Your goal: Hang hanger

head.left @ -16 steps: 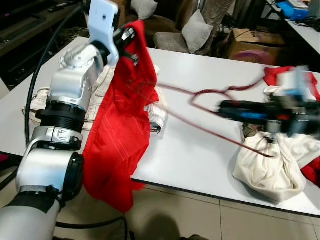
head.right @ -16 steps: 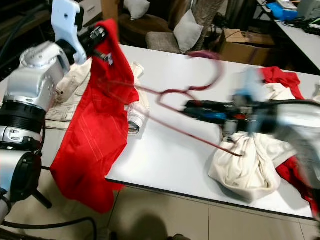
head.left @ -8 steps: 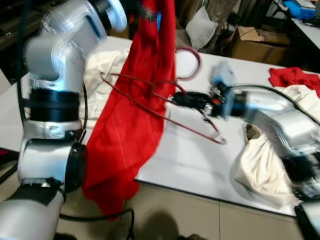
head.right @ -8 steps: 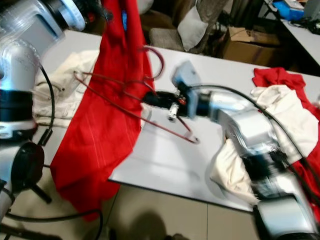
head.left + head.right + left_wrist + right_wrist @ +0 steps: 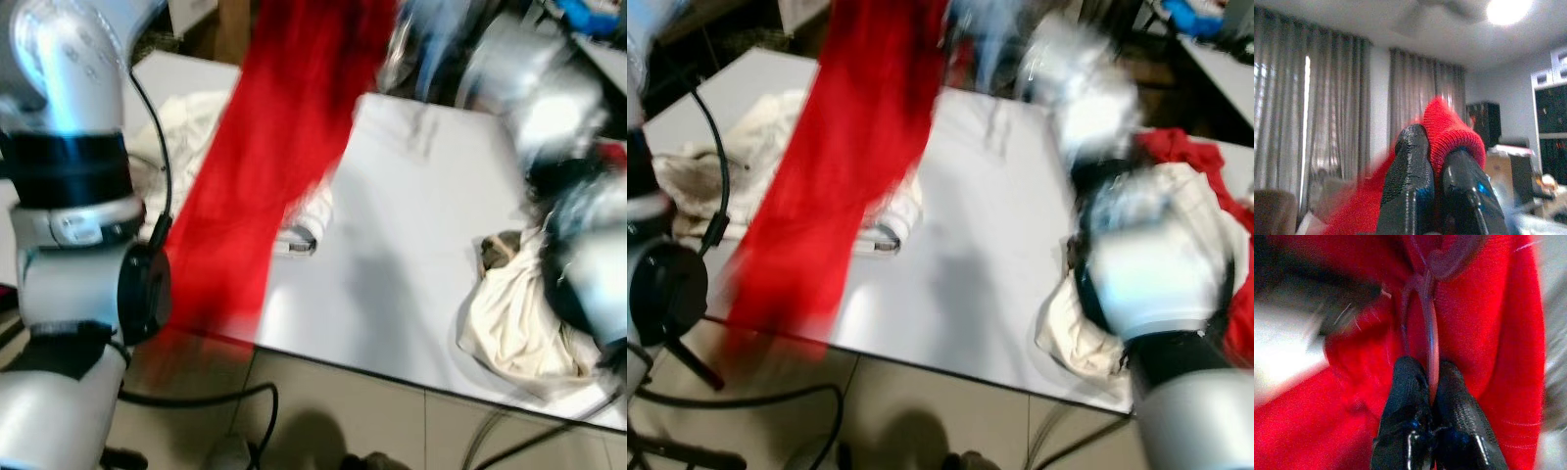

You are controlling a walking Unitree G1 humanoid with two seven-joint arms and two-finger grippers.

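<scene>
Red knit cloth, soft and ribbed looking, is what both grippers are busy with. The red garment (image 5: 265,166) hangs in a long blurry drape from up at 12 o'clock down past the desk (image 5: 411,255) edge toward 7 o'clock. In the left wrist view, the left gripper (image 5: 1436,161) has its textured black fingers (image 5: 1410,161) pinched together on a folded hump of that fabric, with grey pleated curtains (image 5: 1327,112) behind. The right gripper (image 5: 1431,382) has its fingers squeezed on the hanger (image 5: 1427,328), a thin dark-red wire with a smooth glossy curve and a looped hook, lying right against the red cloth. On the glossy white desk there's a crumpled cream cloth bundle (image 5: 519,323) at 4 o'clock, and a pale folded garment (image 5: 186,137) at 10 o'clock, partly behind the red drape. Head views are badly smeared, arms included.
</scene>
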